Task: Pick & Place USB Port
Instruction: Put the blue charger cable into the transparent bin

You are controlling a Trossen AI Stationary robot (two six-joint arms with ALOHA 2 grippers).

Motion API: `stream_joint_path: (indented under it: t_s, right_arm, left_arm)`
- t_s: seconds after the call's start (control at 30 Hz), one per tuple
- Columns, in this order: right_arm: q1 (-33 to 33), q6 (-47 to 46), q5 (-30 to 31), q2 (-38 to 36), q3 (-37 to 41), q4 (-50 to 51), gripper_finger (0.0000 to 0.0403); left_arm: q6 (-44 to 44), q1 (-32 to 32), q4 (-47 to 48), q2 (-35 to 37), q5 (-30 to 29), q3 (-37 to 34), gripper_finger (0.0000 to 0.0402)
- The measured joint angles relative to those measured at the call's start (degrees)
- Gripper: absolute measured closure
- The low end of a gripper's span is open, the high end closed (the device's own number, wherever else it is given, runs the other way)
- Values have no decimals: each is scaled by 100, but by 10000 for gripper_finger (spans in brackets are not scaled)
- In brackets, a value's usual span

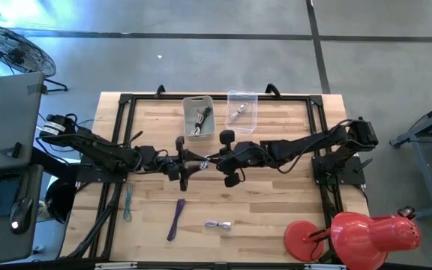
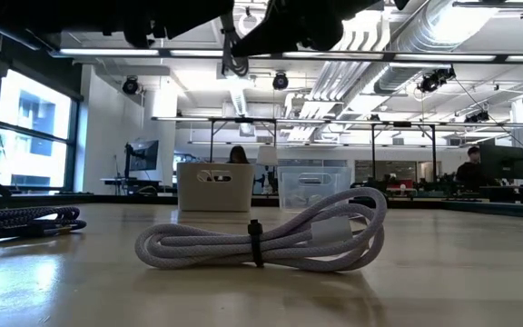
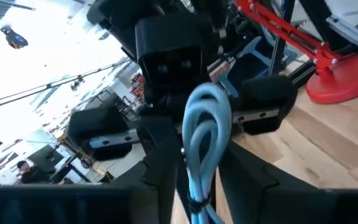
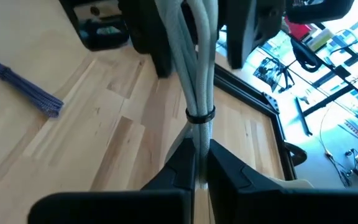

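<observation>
A pale grey-white cable bundle [image 1: 201, 158] with a dark tie [image 4: 201, 115] hangs in the air over the table's middle, between my two grippers. My left gripper [image 1: 188, 160] reaches in from the table's left and is opening around it. My right gripper [image 1: 214, 160] comes from the right and is shut on it. The white bin [image 1: 199, 117] and the clear bin [image 1: 241, 109] stand at the far edge, each with small cable parts inside. Another white cable bundle [image 2: 261, 238] lies flat on the table near the front. My left gripper [image 3: 197, 190] opens its fingers around the bundle's strands [image 3: 199, 168], coming level from the table's left, fingers along the bundle. Its looped end [image 3: 207, 102] sticks out toward the other gripper, clear of the table. My right gripper [image 4: 201, 167] pinches the bundle just behind its tie [image 4: 201, 134], level from the table's right, fingers along the strands. The rest of the bundle [image 4: 188, 37] runs on into the left gripper, lifted clear.
A purple cable [image 1: 176, 218] and a teal cable [image 1: 128, 202] lie on the near left of the table. A red lamp [image 1: 362, 234] stands on the near right corner. A black frame [image 1: 126, 99] runs around the table. People sit in the room behind.
</observation>
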State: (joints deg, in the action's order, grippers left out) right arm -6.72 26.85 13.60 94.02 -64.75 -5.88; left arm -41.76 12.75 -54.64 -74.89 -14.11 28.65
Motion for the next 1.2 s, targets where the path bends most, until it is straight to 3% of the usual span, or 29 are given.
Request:
stream_joint_path:
  t_s: [0.17, 0.3, 0.57, 0.63, 0.7, 0.8, 0.93, 1.2]
  right_arm:
    - [-4, -1, 474, 0, 0, 143, 392]
    - [2, 0, 1262, 0, -2, 541, 392]
    - [160, -363, 3467, -88, -2, 989, 392]
    - [383, -757, 3725, -236, -2, 1265, 392]
    - [710, -1285, 3469, -387, -6, 1458, 392]
    - [1237, -1893, 2597, -498, -7, 1657, 392]
    - [1801, -2196, 1756, -470, -7, 1704, 392]
    - [2294, -2623, 1441, -431, -7, 1710, 392]
  left_arm:
    - [-14, 2, 40, 171, 19, 56, 257]
    - [-445, 2, 406, 927, 22, 59, 240]
    - [-396, 3, 2725, 2981, -654, 69, 238]
    - [-166, 2, 3298, 3315, -950, 69, 238]
    - [64, 2, 3740, 3548, -1221, 67, 238]
    - [256, 2, 4171, 3758, -1372, 65, 238]
    - [305, 2, 4382, 3810, -1397, 63, 238]
    - [416, 2, 4818, 3801, -1605, 63, 238]
